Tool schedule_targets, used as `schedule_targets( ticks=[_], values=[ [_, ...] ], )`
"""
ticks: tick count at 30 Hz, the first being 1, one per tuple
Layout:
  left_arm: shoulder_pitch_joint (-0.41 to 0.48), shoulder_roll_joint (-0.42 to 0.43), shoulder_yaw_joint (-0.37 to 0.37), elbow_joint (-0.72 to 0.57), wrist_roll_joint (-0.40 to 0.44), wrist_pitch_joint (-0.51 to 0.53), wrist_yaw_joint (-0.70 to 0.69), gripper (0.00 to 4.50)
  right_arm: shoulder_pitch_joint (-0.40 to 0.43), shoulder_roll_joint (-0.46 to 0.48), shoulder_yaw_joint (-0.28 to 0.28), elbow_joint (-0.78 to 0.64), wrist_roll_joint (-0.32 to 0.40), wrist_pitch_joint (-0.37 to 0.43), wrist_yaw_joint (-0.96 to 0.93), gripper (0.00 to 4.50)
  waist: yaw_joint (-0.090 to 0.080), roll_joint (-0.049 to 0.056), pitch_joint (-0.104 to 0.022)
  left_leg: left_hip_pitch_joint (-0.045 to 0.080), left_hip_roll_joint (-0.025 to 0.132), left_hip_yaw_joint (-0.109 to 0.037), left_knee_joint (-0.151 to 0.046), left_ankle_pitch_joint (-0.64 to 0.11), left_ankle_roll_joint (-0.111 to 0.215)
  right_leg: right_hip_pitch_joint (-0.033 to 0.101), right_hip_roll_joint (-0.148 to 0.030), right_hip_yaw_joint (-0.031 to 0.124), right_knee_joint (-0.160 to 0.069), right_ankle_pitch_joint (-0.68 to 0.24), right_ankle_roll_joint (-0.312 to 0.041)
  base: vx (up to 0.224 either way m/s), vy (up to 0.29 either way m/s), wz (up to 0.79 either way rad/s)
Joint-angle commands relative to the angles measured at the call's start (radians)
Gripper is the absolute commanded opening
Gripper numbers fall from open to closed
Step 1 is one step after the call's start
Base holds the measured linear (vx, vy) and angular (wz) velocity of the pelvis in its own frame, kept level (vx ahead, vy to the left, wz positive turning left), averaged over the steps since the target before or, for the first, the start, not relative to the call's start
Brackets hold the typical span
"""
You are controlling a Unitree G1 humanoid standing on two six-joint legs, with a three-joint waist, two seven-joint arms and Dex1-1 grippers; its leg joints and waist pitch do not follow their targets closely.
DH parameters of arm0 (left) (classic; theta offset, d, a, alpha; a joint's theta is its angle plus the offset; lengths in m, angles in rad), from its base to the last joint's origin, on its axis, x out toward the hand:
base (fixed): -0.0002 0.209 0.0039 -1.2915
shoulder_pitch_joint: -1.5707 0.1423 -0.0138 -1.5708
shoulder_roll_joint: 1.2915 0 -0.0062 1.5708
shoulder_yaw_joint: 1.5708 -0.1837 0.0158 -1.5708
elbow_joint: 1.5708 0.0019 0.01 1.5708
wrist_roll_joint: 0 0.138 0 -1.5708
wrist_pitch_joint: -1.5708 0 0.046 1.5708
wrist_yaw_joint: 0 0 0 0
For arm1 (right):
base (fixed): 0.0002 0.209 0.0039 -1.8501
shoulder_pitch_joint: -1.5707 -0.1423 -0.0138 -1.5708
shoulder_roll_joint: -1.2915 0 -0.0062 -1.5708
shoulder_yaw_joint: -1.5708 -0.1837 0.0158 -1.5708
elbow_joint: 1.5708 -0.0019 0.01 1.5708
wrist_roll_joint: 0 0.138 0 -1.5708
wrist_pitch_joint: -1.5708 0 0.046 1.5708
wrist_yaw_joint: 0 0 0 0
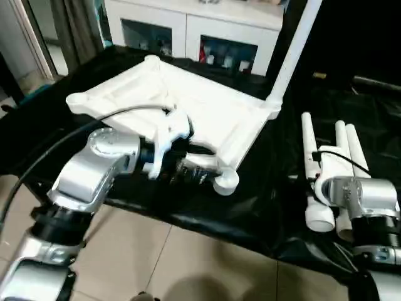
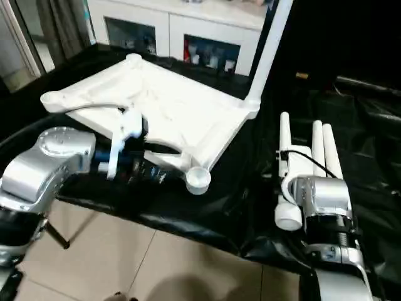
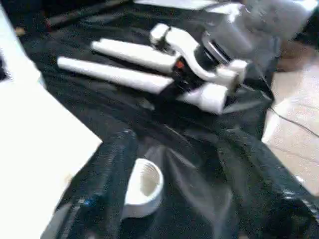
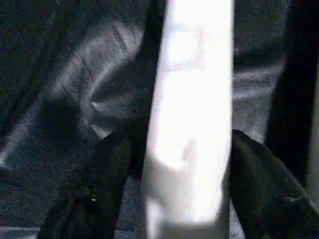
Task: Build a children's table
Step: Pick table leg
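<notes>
Left eye view has the tabletop point(image 1: 188, 113) upside down mid-frame, sockets up for legs, one leg point(image 1: 291, 53) already standing. At lower right the right gripper point(image 4: 192, 164) straddles a loose leg point(image 4: 192, 99); grip uncertain. Left gripper point(image 3: 107, 184), beside the near socket point(image 3: 142, 191), unclear.

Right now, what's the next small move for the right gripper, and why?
Probably close the right gripper on the leg between its fingers, then lift. That leg lies loose on the black cloth, one leg already stands in the tabletop, and the near corner socket is empty.
</notes>
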Motion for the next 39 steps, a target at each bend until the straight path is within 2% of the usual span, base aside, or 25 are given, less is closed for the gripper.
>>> schedule_targets(
  ticks=[1, 2, 3, 4, 5, 6, 7, 8, 10, 11, 12, 15, 16, 18, 21, 22, 23, 24, 25, 27, 32, 33, 34, 37, 39],
  values=[
    [-0.024, -0.024, 0.031, 0.027, -0.009, 0.001, 0.047, 3.37, 0.0, 0.021, -0.035, 0.029, 0.018, -0.036, -0.02, 2.57, 0.008, -0.004, -0.064, 0.024, 0.025, -0.007, -0.063, -0.131, -0.053, 0.036, -0.039, 0.031, -0.07, -0.051, -0.198, 0.0, 0.0, 0.0],
    [-0.027, -0.03, 0.039, 0.038, -0.011, 0.009, 0.061, 3.64, -0.001, 0.027, -0.042, 0.034, 0.021, -0.051, -0.024, 2.43, 0.007, -0.002, -0.064, 0.025, 0.024, -0.007, -0.063, -0.134, -0.055, 0.035, -0.039, 0.031, -0.072, -0.059, -0.196, 0.0, 0.0, 0.0],
    [-0.028, -0.03, 0.039, 0.039, -0.01, 0.009, 0.063, 3.64, -0.001, 0.028, -0.043, 0.034, 0.021, -0.054, -0.025, 2.43, 0.008, -0.003, -0.064, 0.024, 0.024, -0.008, -0.064, -0.134, -0.056, 0.035, -0.039, 0.031, -0.072, -0.063, -0.194, 0.0, 0.0, 0.0],
    [-0.032, -0.04, 0.047, 0.06, -0.002, 0.011, 0.091, 3.71, 0.002, 0.044, -0.062, 0.032, 0.032, -0.105, -0.039, 2.37, 0.007, -0.004, -0.065, 0.023, 0.024, -0.008, -0.064, -0.134, -0.058, 0.036, -0.038, 0.031, -0.072, -0.061, -0.189, 0.0, 0.0, 0.0],
    [-0.032, -0.041, 0.048, 0.061, -0.002, 0.011, 0.092, 3.72, 0.002, 0.044, -0.063, 0.033, 0.032, -0.108, -0.039, 2.13, 0.006, -0.005, -0.064, 0.024, 0.024, -0.008, -0.064, -0.138, -0.057, 0.035, -0.038, 0.031, -0.072, -0.063, -0.187, 0.0, 0.0, 0.0],
    [-0.035, -0.045, 0.052, 0.07, -0.002, 0.015, 0.103, 3.82, 0.0, 0.048, -0.066, 0.037, 0.034, -0.132, -0.04, 2.04, 0.008, 0.0, -0.065, 0.026, 0.024, -0.009, -0.064, -0.141, -0.058, 0.034, -0.038, 0.031, -0.072, -0.063, -0.187, 0.0, 0.0, 0.0],
    [-0.038, -0.051, 0.057, 0.083, 0.0, 0.021, 0.121, 3.97, 0.003, 0.057, -0.067, 0.03, 0.04, -0.183, -0.032, 1.98, 0.007, 0.003, -0.065, 0.025, 0.024, -0.009, -0.064, -0.138, -0.058, 0.035, -0.037, 0.03, -0.071, -0.057, -0.186, 0.0, 0.0, 0.0],
    [-0.054, -0.078, 0.079, 0.119, 0.003, 0.038, 0.178, 4.08, 0.01, 0.079, -0.093, -0.016, 0.067, -0.28, -0.019, 1.93, 0.006, 0.006, -0.066, 0.024, 0.025, -0.009, -0.064, -0.142, -0.06, 0.034, -0.039, 0.031, -0.07, -0.044, -0.188, 0.0, 0.0, 0.0],
    [-0.068, -0.099, 0.095, 0.139, 0.0, 0.05, 0.21, 4.13, 0.012, 0.095, -0.123, -0.047, 0.09, -0.344, -0.017, 1.89, 0.008, 0.005, -0.067, 0.025, 0.024, -0.01, -0.062, -0.149, -0.053, 0.036, -0.039, 0.031, -0.071, -0.037, -0.192, 0.0, 0.0, 0.0],
    [-0.069, -0.101, 0.097, 0.14, -0.001, 0.052, 0.212, 4.14, 0.012, 0.096, -0.126, -0.049, 0.092, -0.35, -0.017, 1.86, 0.009, 0.002, -0.069, 0.024, 0.025, -0.01, -0.062, -0.133, -0.043, 0.037, -0.038, 0.031, -0.068, -0.014, -0.197, 0.0, 0.0, 0.0],
    [-0.089, -0.125, 0.115, 0.159, -0.011, 0.066, 0.241, 4.28, 0.01, 0.101, -0.146, -0.071, 0.106, -0.38, -0.02, 1.84, 0.011, 0.007, -0.069, 0.024, 0.025, -0.01, -0.062, -0.123, -0.039, 0.037, -0.037, 0.03, -0.067, 0.001, -0.2, 0.0, 0.0, 0.0],
    [-0.113, -0.152, 0.13, 0.181, -0.023, 0.078, 0.273, 4.47, 0.008, 0.1, -0.152, -0.092, 0.11, -0.397, -0.023, 1.84, 0.017, 0.003, -0.07, 0.022, 0.022, -0.007, -0.058, -0.077, -0.016, 0.04, -0.033, 0.03, -0.063, 0.071, -0.21, 0.0, 0.0, 0.0],
    [-0.127, -0.17, 0.135, 0.192, -0.03, 0.083, 0.289, 4.5, 0.01, 0.103, -0.15, -0.122, 0.115, -0.425, -0.012, 1.83, 0.021, 0.014, -0.069, 0.023, 0.021, -0.008, -0.057, -0.075, -0.014, 0.039, -0.033, 0.031, -0.062, 0.078, -0.212, 0.0, 0.0, 0.0],
    [-0.143, -0.193, 0.136, 0.201, -0.039, 0.075, 0.297, 4.5, 0.008, 0.126, -0.178, -0.168, 0.152, -0.51, 0.011, 1.83, 0.025, 0.006, -0.07, 0.022, 0.021, -0.006, -0.057, -0.087, -0.006, 0.041, -0.035, 0.031, -0.064, 0.076, -0.214, 0.0, 0.0, 0.0],
    [-0.174, -0.248, 0.174, 0.216, -0.089, 0.115, 0.326, 4.5, 0.003, 0.156, -0.207, -0.219, 0.196, -0.666, 0.033, 1.83, 0.027, 0.001, -0.069, 0.021, 0.024, -0.007, -0.057, -0.089, 0.01, 0.041, -0.038, 0.03, -0.064, 0.065, -0.222, 0.0, 0.0, 0.0],
    [-0.19, -0.268, 0.19, 0.225, -0.104, 0.129, 0.342, 4.5, 0.001, 0.166, -0.219, -0.239, 0.222, -0.706, 0.053, 1.83, 0.029, 0.003, -0.068, 0.021, 0.024, -0.007, -0.057, -0.09, 0.014, 0.04, -0.038, 0.029, -0.065, 0.054, -0.223, 0.0, 0.0, 0.0],
    [-0.19, -0.268, 0.19, 0.225, -0.104, 0.129, 0.342, 4.5, 0.001, 0.166, -0.219, -0.239, 0.222, -0.706, 0.053, 1.83, 0.027, 0.005, -0.067, 0.021, 0.023, -0.006, -0.057, -0.1, 0.018, 0.039, -0.036, 0.029, -0.067, 0.044, -0.223, 0.0, 0.0, 0.0],
    [-0.214, -0.302, 0.212, 0.239, -0.13, 0.143, 0.359, 4.5, 0.003, 0.197, -0.232, -0.295, 0.295, -0.748, 0.123, 1.83, 0.026, 0.004, -0.066, 0.02, 0.023, -0.007, -0.057, -0.104, 0.019, 0.04, -0.036, 0.029, -0.068, 0.037, -0.22, 0.0, 0.0, 0.0],
    [-0.224, -0.318, 0.231, 0.243, -0.15, 0.158, 0.369, 4.5, 0.013, 0.204, -0.212, -0.329, 0.313, -0.743, 0.164, 1.83, 0.026, 0.004, -0.066, 0.02, 0.023, -0.007, -0.058, -0.126, 0.028, 0.041, -0.038, 0.029, -0.071, 0.021, -0.221, 0.0, 0.0, 0.0],
    [-0.23, -0.331, 0.245, 0.245, -0.165, 0.17, 0.378, 4.5, 0.026, 0.207, -0.189, -0.356, 0.32, -0.736, 0.2, 1.83, 0.026, 0.005, -0.065, 0.018, 0.024, -0.01, -0.058, -0.114, 0.037, 0.042, -0.036, 0.028, -0.071, 0.024, -0.22, 0.0, 0.0, 0.0],
    [-0.255, -0.392, 0.338, 0.23, -0.3, 0.243, 0.411, 4.5, 0.152, 0.171, 0.044, -0.481, 0.319, -0.685, 0.411, 1.82, 0.028, 0.0, -0.063, 0.015, 0.025, -0.01, -0.057, -0.111, 0.049, 0.046, -0.039, 0.027, -0.077, 0.013, -0.231, 0.0, 0.0, 0.0],
    [-0.253, -0.393, 0.34, 0.229, -0.3, 0.248, 0.415, 4.5, 0.161, 0.169, 0.061, -0.493, 0.324, -0.683, 0.424, 1.82, 0.026, 0.002, -0.063, 0.013, 0.024, -0.012, -0.059, -0.118, 0.049, 0.046, -0.036, 0.027, -0.078, -0.001, -0.23, 0.0, 0.0, 0.0],
    [-0.245, -0.393, 0.333, 0.228, -0.288, 0.252, 0.421, 4.5, 0.172, 0.167, 0.085, -0.51, 0.327, -0.678, 0.438, 1.82, 0.023, -0.006, -0.061, 0.014, 0.026, -0.012, -0.06, -0.131, 0.049, 0.042, -0.037, 0.027, -0.081, -0.029, -0.226, 0.0, 0.0, 0.0],
    [-0.24, -0.399, 0.335, 0.24, -0.277, 0.244, 0.437, 4.5, 0.179, 0.173, 0.107, -0.512, 0.324, -0.68, 0.452, 1.82, 0.027, 0.004, -0.06, 0.02, 0.03, -0.013, -0.063, -0.144, 0.03, 0.036, -0.038, 0.029, -0.084, -0.068, -0.216, 0.0, 0.0, 0.0],
    [-0.24, -0.411, 0.345, 0.261, -0.266, 0.23, 0.465, 4.5, 0.185, 0.177, 0.133, -0.507, 0.307, -0.685, 0.468, 1.82, 0.029, 0.004, -0.06, 0.021, 0.03, -0.013, -0.064, -0.141, 0.026, 0.036, -0.037, 0.029, -0.082, -0.044, -0.217, 0.0, 0.0, 0.0]
  ],
)
